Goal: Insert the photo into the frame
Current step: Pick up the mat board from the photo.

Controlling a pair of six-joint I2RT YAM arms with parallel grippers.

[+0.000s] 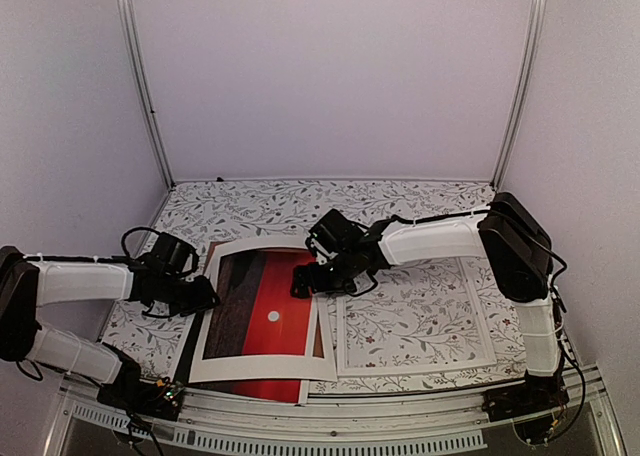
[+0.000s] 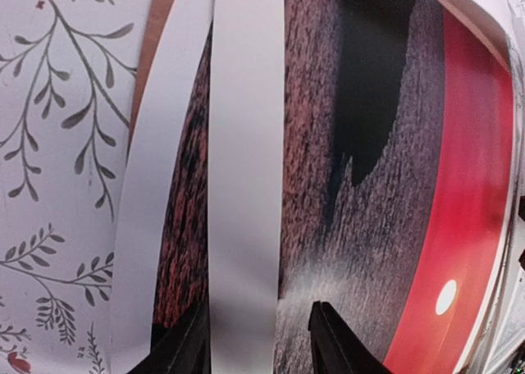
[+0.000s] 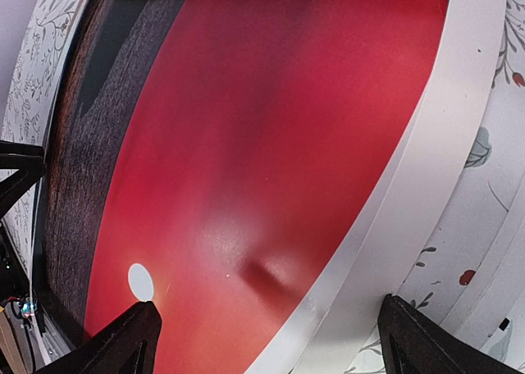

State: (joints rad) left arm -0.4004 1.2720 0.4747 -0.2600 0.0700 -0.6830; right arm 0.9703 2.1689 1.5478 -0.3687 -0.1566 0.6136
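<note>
Red sunset paper print [image 1: 285, 301] lies beside, not inside, the thin white rectangular frame [image 1: 415, 321]. Right claw [image 3: 269, 302] gapes; left claw [image 2: 261, 308] seems spread too.

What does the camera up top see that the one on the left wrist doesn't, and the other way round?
Only the top view shows both arms, the right hand over the photo, and the white frame lying to its right. Only the left wrist view shows, close up, the left hand with its fingers either side of a white mat strip, and the grain of the dark sea. Both show the photo's red sky, its white sun and the floral tablecloth.
</note>
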